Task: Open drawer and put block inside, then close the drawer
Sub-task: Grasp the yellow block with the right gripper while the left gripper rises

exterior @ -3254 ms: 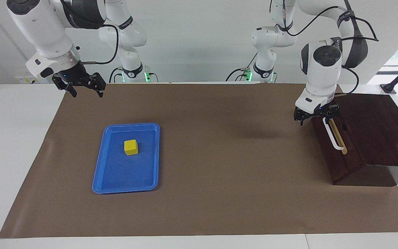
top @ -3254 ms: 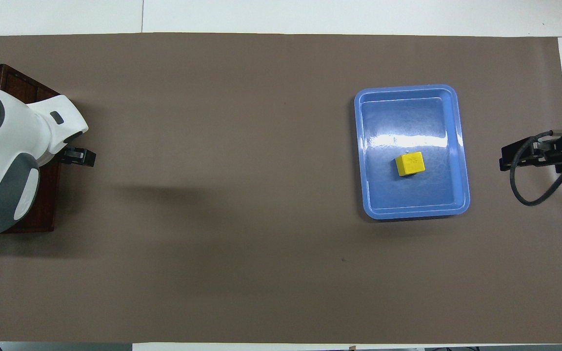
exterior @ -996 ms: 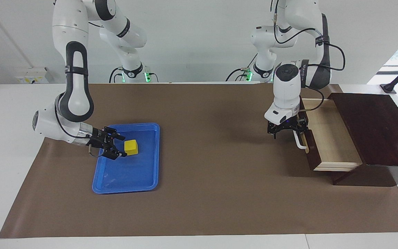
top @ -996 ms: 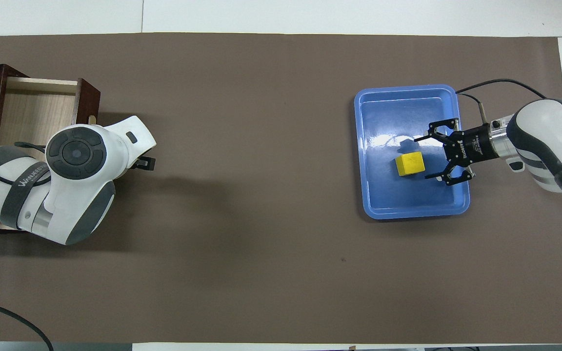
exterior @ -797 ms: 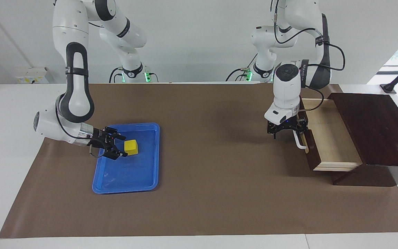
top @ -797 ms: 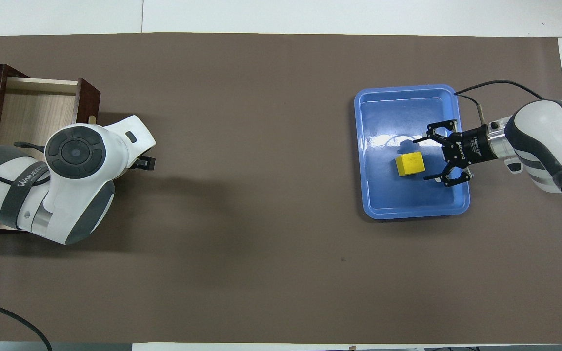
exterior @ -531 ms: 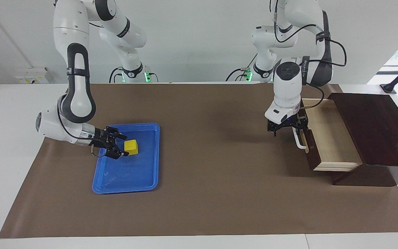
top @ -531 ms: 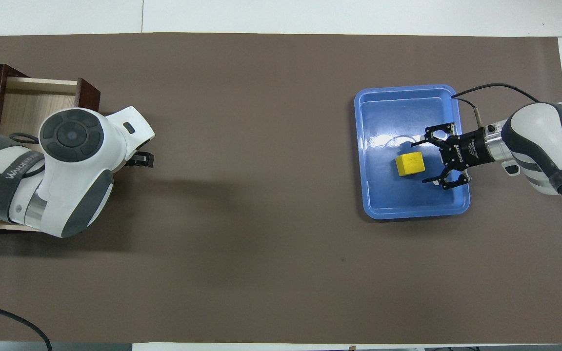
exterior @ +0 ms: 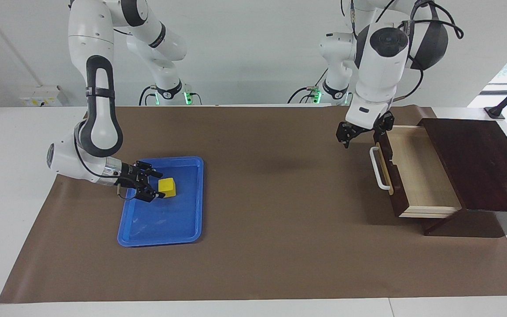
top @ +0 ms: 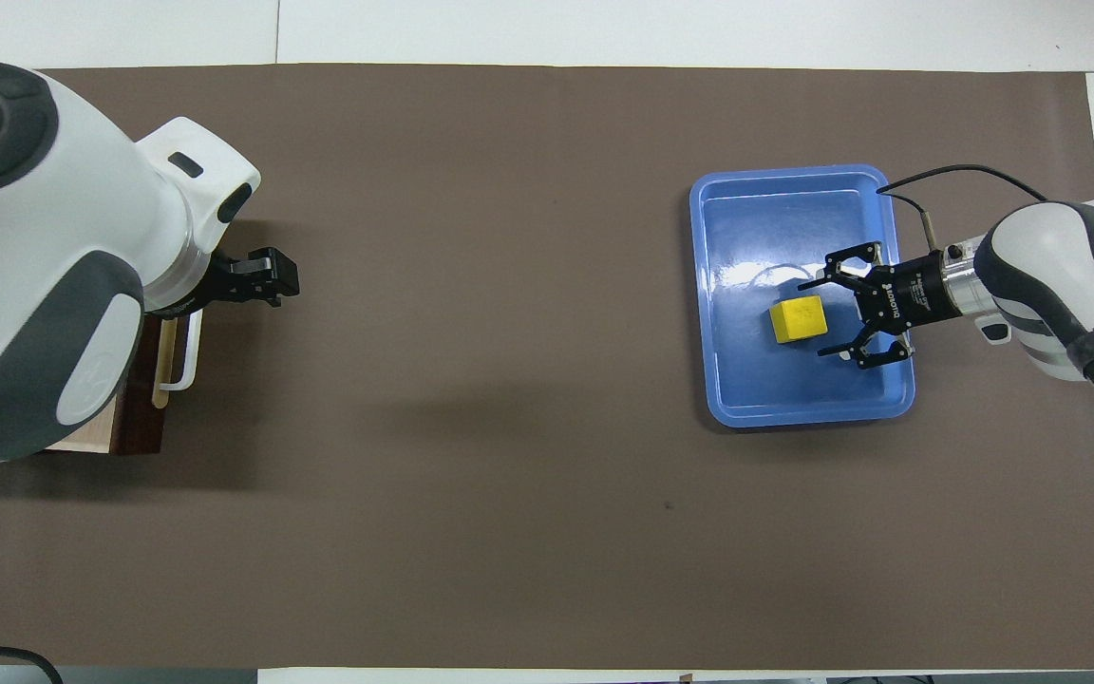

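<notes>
The drawer of the dark brown box stands pulled out, its pale wood interior empty and its white bar handle free. My left gripper is open and empty, raised over the mat beside the middle of the drawer front; in the overhead view the left arm hides most of the drawer. The yellow block sits in the blue tray. My right gripper is low in the tray and open, its fingertips either side of the block's edge toward the right arm's end.
The box's dark top is at the left arm's end of the table. The blue tray lies on the brown mat toward the right arm's end. A black stand is on the white table next to the box.
The left gripper pulled the drawer open, then let go of the handle and rose up. The right gripper came down into the tray and crept in toward the block.
</notes>
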